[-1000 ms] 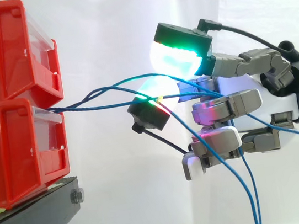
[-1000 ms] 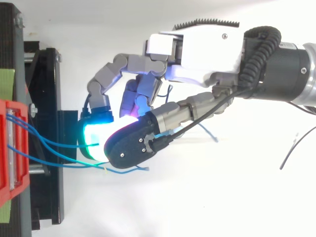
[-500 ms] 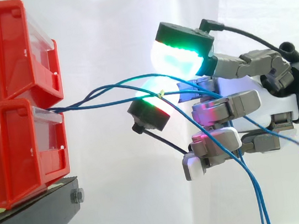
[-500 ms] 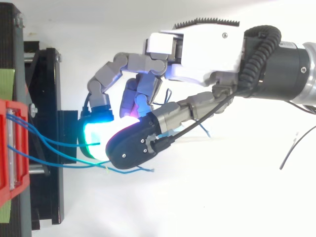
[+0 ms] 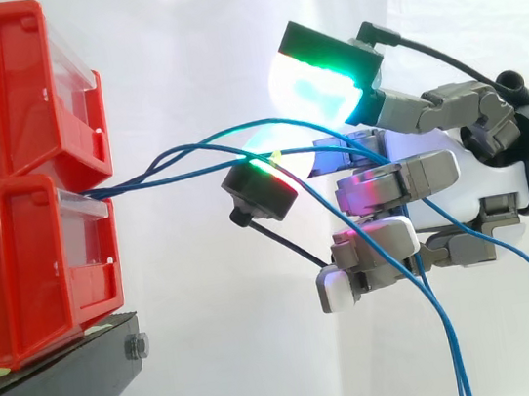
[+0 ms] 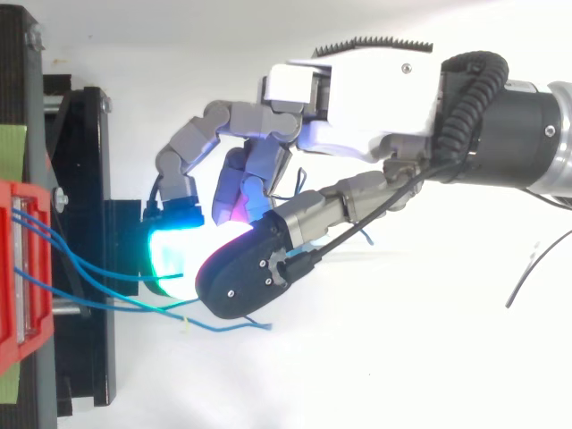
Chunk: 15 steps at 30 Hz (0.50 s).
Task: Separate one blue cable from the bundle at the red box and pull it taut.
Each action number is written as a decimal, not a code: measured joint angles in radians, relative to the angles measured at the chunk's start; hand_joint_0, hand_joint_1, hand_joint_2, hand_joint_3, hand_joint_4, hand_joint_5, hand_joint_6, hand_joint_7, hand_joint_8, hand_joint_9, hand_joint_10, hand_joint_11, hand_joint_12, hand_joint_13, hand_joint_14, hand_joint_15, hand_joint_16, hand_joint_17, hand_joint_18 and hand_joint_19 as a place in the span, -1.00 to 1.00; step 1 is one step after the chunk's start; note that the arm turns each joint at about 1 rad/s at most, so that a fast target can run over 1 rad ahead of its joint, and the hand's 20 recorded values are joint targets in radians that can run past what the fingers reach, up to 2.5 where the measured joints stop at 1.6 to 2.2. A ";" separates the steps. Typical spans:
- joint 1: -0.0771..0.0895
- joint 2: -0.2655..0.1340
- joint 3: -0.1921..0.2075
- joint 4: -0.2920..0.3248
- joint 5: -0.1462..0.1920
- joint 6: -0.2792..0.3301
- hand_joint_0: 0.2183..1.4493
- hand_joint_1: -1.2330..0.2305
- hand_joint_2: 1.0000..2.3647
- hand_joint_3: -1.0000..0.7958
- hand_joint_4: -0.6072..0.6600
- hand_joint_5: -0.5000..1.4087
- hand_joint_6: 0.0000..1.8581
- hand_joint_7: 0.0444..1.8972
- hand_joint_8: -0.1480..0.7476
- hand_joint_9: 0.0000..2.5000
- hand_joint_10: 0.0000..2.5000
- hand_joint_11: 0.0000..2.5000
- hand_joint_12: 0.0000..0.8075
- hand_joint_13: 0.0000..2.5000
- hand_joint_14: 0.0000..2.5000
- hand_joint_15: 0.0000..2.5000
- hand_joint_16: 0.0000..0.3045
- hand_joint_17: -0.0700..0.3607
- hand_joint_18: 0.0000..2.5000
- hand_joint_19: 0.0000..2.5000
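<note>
The arm enters the side view from 3 o'clock and holds the hand (image 5: 461, 195) level, its fingers reaching toward 9 o'clock at the red bins. The hand is curled, not spread. The thumb arches highest, its pad (image 5: 318, 87) glowing green and cyan. One finger (image 5: 259, 191) sits lower, at about 7 o'clock from that pad, with a green and red glow along its upper edge. The remaining fingers fold back toward the palm, tinted magenta. From the top view the thumb (image 6: 241, 277) closes against the glowing fingertips at the hand's 9 o'clock end, and the strands run into that closure, so the hand appears to pinch a blue cable (image 5: 183, 176) there.

There are two red bins, the upper bin (image 5: 3, 87) stacked on the lower bin (image 5: 28, 270), both on one black stand (image 5: 64, 384) before the white curtain (image 5: 185, 52).

Three blue strands leave the gap between the bins. The pinched one runs almost straight toward 3 o'clock to the lower fingertip. A darker strand (image 5: 170, 153) humps up, crosses the hand and drops toward 6 o'clock. A teal-blue strand (image 5: 264, 121) arcs highest, passes under the thumb's tip and falls toward 5 o'clock
</note>
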 measured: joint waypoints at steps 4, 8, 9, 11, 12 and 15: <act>0.001 0.000 0.000 0.005 0.002 -0.002 -0.43 -0.18 -1.00 -0.44 -0.06 -0.64 -0.02 -0.03 -0.44 -0.06 -0.42 0.06 -0.53 -0.11 -0.99 -0.04 -0.99 -0.66 -0.62 -0.32; 0.001 0.000 0.000 0.006 0.003 -0.002 -0.49 -0.20 -1.00 -0.44 -0.05 -0.64 -0.02 -0.05 -0.44 -0.08 -0.35 0.01 -0.51 -0.13 -0.99 -0.04 -0.98 -0.65 -0.64 -0.33; 0.001 0.000 0.000 0.006 0.003 -0.002 -0.49 -0.20 -1.00 -0.44 -0.05 -0.64 -0.02 -0.05 -0.44 -0.08 -0.34 0.00 -0.52 -0.14 -0.99 -0.04 -0.98 -0.65 -0.64 -0.33; 0.002 0.000 0.000 0.006 0.003 -0.002 -0.49 -0.20 -1.00 -0.44 -0.04 -0.64 -0.02 -0.11 -0.44 -0.09 -0.33 0.00 -0.53 -0.14 -0.99 -0.04 -0.99 -0.65 -0.66 -0.33; 0.003 0.000 0.000 0.006 0.004 -0.002 -0.49 -0.20 -1.00 -0.44 -0.04 -0.64 -0.02 -0.12 -0.44 -0.09 -0.33 -0.02 -0.54 -0.15 -0.99 -0.04 -0.99 -0.66 -0.66 -0.34; 0.004 0.000 0.000 0.004 0.004 -0.002 -0.50 -0.19 -1.00 -0.44 -0.04 -0.64 -0.03 -0.09 -0.43 -0.09 -0.32 -0.02 -0.53 -0.15 -0.99 -0.04 -0.99 -0.66 -0.67 -0.34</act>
